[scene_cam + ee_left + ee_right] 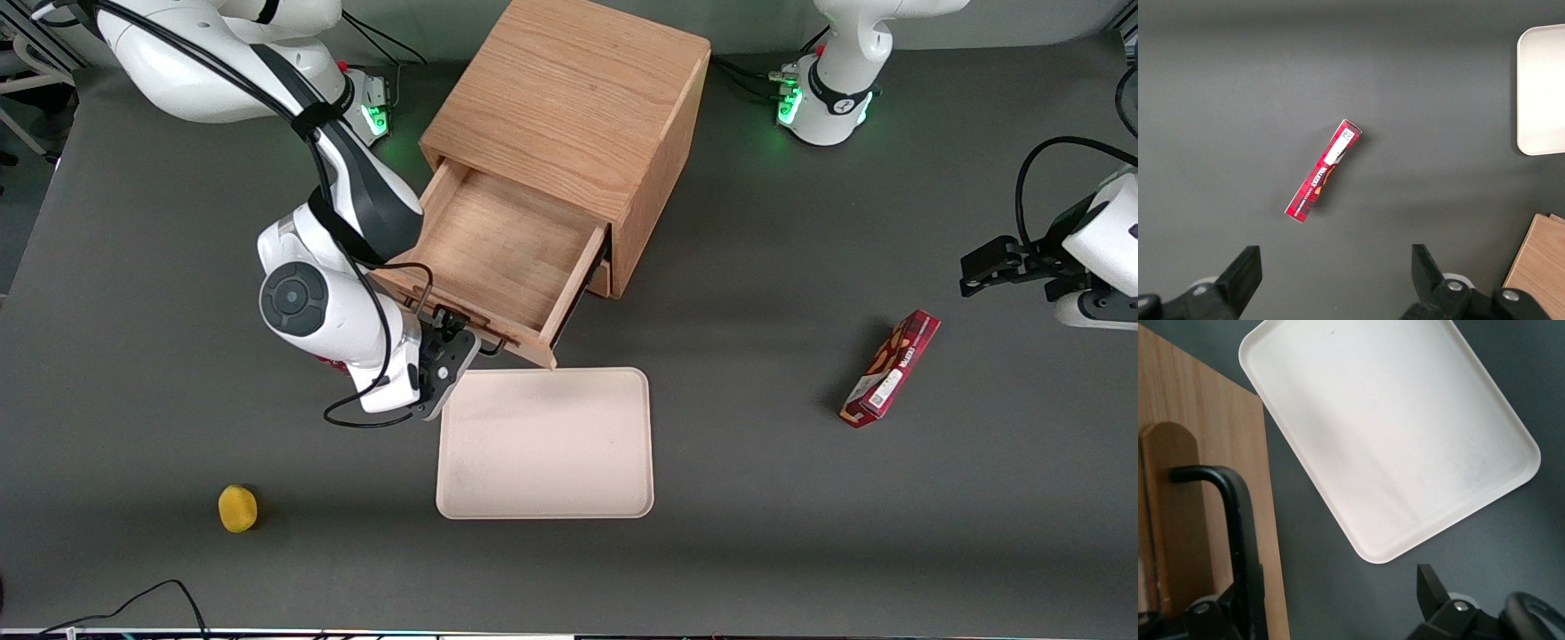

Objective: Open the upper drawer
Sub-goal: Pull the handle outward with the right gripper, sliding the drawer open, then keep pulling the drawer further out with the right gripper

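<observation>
Upper drawer: the light oak upper drawer [498,258] with its shallow wooden tray stands pulled well out of the oak box cabinet [569,116], the tray bare inside
Handle: thin black bar handle [1238,520] on the drawer's oak front, which faces the front camera
Gripper: the black two-finger gripper [453,342] sits at the handle, fingers spread apart, one beside the bar, gripping nothing
Tray: cream rectangular plastic tray [547,444] lies flat just in front of the drawer
Table: dark grey table [800,533]
</observation>
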You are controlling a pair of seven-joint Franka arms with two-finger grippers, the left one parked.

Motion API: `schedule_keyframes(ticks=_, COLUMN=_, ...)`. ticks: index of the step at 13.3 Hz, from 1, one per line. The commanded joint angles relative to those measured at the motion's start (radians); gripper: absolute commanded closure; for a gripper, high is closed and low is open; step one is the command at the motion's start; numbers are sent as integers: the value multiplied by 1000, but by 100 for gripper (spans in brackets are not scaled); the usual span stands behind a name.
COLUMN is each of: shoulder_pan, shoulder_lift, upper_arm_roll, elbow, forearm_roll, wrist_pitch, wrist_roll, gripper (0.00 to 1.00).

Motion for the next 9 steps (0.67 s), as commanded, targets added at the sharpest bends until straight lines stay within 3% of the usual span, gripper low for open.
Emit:
schedule_keyframes(ticks=1, shoulder_pan=4, shoulder_lift=67, upper_arm_roll=-30, elbow=37, forearm_roll=-56, wrist_pitch=-12, wrist_roll=-52, gripper=0)
schedule_keyframes(ticks=9, shoulder_pan=2, shoulder_lift=105, upper_arm_roll=-54, elbow=80, forearm_roll=-68, wrist_pitch=-12, wrist_roll=-76, gripper=0)
